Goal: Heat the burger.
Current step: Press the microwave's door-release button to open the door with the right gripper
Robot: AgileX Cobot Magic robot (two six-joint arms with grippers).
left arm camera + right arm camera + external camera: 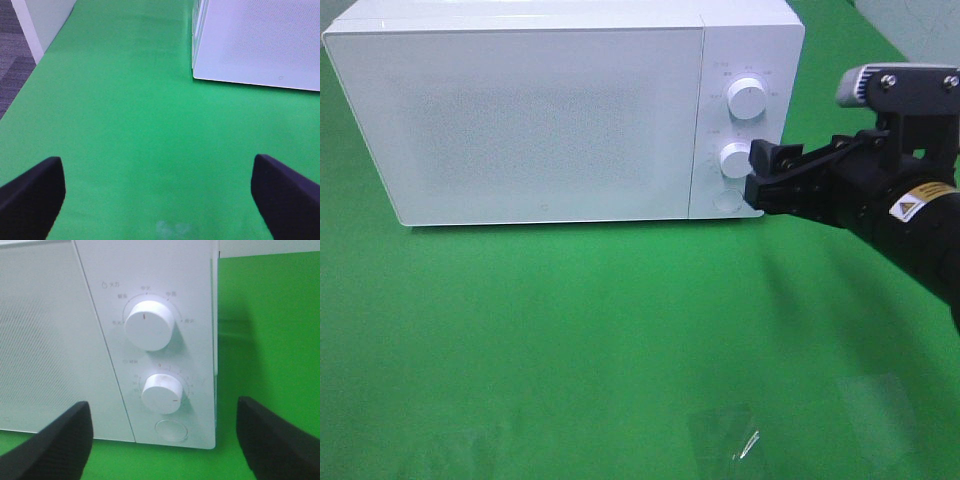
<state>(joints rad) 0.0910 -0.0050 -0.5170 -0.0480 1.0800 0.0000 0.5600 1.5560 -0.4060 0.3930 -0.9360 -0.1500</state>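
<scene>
The burger is out of view. A white microwave (520, 120) stands at the back of the green table with its door shut. Its control panel carries an upper knob (747, 99), a lower knob (735, 159) and a round button (726, 200). My right gripper (760, 172) is open and hovers just in front of the lower knob (162, 392), touching nothing. In the right wrist view its fingers (55, 447) flank the panel. My left gripper (160, 200) is open and empty over bare green cloth, with the microwave's corner (250, 45) ahead of it.
The green cloth (570, 340) covers the table. A glare patch (730, 440) lies near the front edge. In the left wrist view a white panel (45, 20) and grey floor (12, 55) lie beyond the table's edge.
</scene>
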